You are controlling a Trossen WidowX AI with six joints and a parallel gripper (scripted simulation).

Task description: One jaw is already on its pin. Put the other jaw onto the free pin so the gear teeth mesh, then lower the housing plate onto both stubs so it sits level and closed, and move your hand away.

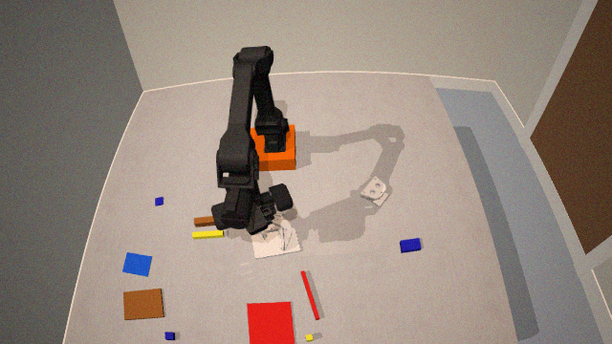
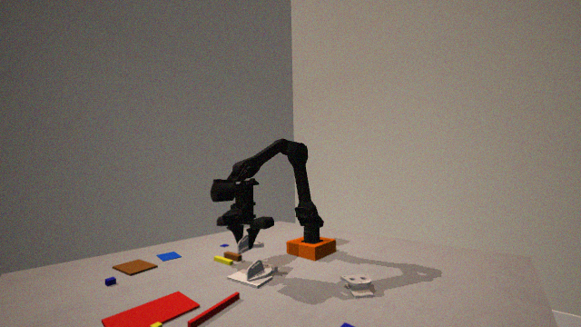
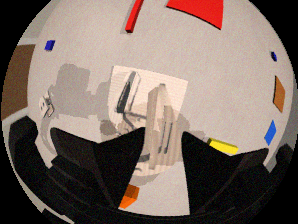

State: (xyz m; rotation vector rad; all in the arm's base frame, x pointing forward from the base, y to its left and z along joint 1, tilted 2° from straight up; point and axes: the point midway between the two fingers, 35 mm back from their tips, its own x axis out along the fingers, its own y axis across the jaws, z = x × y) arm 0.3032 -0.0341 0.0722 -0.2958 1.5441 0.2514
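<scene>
My gripper [image 2: 244, 246] [image 3: 164, 134] is shut on the loose white jaw [image 2: 243, 243] [image 3: 156, 125], which it holds above the table. In the wrist view this jaw overlaps the near part of the white base plate [image 1: 263, 251] [image 2: 237, 276] [image 3: 173, 90]. The mounted jaw [image 2: 255, 271] [image 3: 128, 93] stands on the base, left of the held jaw in the wrist view. The free pin cannot be made out. The white housing plate [image 1: 374, 186] [image 2: 359, 281] [image 3: 45, 105], with two holes, rests apart, right of the base in the top view.
A yellow bar [image 1: 207, 234] [image 2: 223, 260] [image 3: 223, 146] and a brown bar [image 1: 204, 221] [image 2: 232, 256] lie near the arm. A red bar [image 1: 310, 295] [image 2: 214, 310] and a red panel [image 1: 271, 323] [image 2: 151, 310] lie in front of the base. A blue block [image 1: 410, 246] lies to the right.
</scene>
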